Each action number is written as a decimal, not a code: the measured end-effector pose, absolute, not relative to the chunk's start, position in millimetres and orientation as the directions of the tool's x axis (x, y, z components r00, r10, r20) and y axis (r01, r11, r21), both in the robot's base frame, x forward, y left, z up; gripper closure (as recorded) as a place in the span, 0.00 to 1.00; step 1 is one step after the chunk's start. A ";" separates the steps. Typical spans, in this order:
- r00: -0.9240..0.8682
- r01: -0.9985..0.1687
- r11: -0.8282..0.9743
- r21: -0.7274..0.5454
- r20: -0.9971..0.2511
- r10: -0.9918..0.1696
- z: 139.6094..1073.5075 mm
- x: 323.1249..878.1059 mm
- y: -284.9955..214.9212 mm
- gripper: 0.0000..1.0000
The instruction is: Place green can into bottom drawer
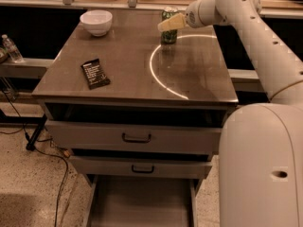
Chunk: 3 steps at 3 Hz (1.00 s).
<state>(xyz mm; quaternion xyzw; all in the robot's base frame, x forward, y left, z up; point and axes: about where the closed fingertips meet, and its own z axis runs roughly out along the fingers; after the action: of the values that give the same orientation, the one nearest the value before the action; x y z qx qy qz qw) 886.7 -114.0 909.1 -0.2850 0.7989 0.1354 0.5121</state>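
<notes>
Camera view: gripper (166, 24) is over the far right part of the cabinet top (123, 65), overlapping the upper half of the upright can (168, 36). Whether it is released or clamped on the can cannot be told. Bottom drawer (142, 205) is pulled out, well below the gripper and nearer the camera. Bowl (96, 21) is to the gripper's left, and black packet (95, 73) is left and nearer.

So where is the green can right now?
In the camera view the green can stands upright at the back of the cabinet top, right of the white bowl, with the gripper at its upper part.
</notes>
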 end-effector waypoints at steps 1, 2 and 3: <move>-0.313 -0.587 0.808 -0.053 -0.905 -0.287 904.3 897.6 -102.7 0.25; -0.308 -0.590 0.807 -0.031 -0.915 -0.261 904.6 899.6 -95.0 0.48; -0.293 -0.614 0.789 0.010 -0.931 -0.216 923.0 880.3 -100.2 0.79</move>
<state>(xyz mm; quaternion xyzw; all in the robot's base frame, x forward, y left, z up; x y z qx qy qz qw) 880.3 -100.2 923.0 -0.2651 0.7821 0.1870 0.5321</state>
